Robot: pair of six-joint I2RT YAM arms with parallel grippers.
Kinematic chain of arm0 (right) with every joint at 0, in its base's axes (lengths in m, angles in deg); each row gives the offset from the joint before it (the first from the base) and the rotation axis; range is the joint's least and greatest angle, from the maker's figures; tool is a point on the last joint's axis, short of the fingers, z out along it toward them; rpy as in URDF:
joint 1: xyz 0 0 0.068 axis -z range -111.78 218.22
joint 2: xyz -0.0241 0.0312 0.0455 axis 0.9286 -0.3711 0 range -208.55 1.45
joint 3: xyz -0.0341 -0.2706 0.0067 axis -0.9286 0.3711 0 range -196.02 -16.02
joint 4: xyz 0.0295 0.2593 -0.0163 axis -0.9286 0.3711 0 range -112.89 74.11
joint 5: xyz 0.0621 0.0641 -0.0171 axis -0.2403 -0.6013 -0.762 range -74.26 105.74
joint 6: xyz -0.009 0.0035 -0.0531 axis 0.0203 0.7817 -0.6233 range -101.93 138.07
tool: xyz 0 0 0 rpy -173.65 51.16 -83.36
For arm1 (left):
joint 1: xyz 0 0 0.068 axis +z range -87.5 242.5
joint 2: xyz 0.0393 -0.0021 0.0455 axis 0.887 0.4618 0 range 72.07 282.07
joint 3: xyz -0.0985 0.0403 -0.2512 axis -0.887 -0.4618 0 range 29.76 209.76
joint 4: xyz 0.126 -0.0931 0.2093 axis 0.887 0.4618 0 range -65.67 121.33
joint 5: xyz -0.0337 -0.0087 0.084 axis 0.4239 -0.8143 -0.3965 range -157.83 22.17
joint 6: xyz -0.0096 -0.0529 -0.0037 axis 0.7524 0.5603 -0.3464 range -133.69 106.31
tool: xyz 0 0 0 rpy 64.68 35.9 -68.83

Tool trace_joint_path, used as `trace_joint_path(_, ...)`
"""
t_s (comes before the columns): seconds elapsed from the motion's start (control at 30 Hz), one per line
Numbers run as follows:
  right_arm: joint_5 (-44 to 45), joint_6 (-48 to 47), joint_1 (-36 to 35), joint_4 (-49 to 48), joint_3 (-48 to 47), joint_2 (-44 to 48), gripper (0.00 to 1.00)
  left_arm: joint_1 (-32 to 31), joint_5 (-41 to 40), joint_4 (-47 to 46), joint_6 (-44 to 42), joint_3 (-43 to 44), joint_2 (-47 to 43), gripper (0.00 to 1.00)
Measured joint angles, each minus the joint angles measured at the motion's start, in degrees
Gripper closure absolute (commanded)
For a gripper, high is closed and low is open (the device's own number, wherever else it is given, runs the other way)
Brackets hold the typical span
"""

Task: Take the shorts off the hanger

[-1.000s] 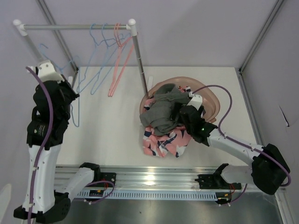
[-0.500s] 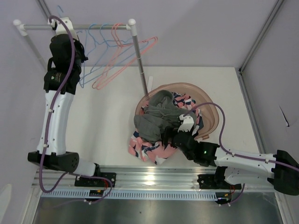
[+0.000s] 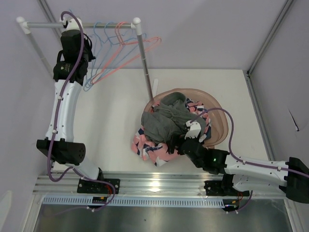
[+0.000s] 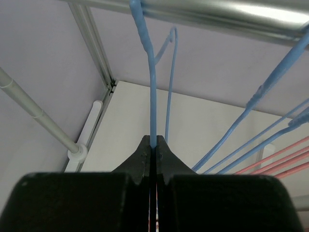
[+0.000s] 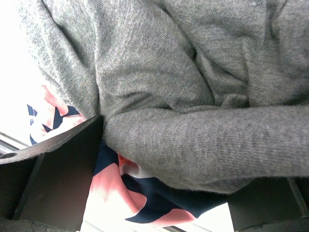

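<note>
**L tool** (image 4: 153,143): clenched on the wire of blue hanger (image 4: 152,92), just under rail (image 4: 217,12), over far-left corner of counter (image 3: 111,121). Hanger bare. Pink hangers (image 3: 140,46) beside it, also bare.

**R tool** (image 5: 166,186): sunk in clothes heap, mid-counter toward near edge. Fat fold of grey shorts (image 3: 161,123) fills the gap btwn fingers; only straddled, not pinched.

**Grey shorts**: off any hanger, lying atop patterned garment (image 3: 145,145), partly over pink basin (image 3: 219,118).

**Step (est.)**: separation looks done; hanger goes to rail. To do well: steady L grip, seat hook square, no swing into neighbours. R keeps from dragging heap off near edge.
</note>
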Motion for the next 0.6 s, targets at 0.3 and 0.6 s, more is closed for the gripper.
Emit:
trace_joint_path(0.3, 0.0, -0.4, -0.1, 2.1, 0.3, 2.6, 0.01, 0.0, 0.0, -1.9, 1.7, -11.2, -2.1, 0.69)
trace_joint_path(0.6, 0.2, -0.2, -0.5, 6.1, 0.3, 6.1, 0.01, 0.1, -0.2, -1.6, 2.4, -13.9, -4.7, 0.05)
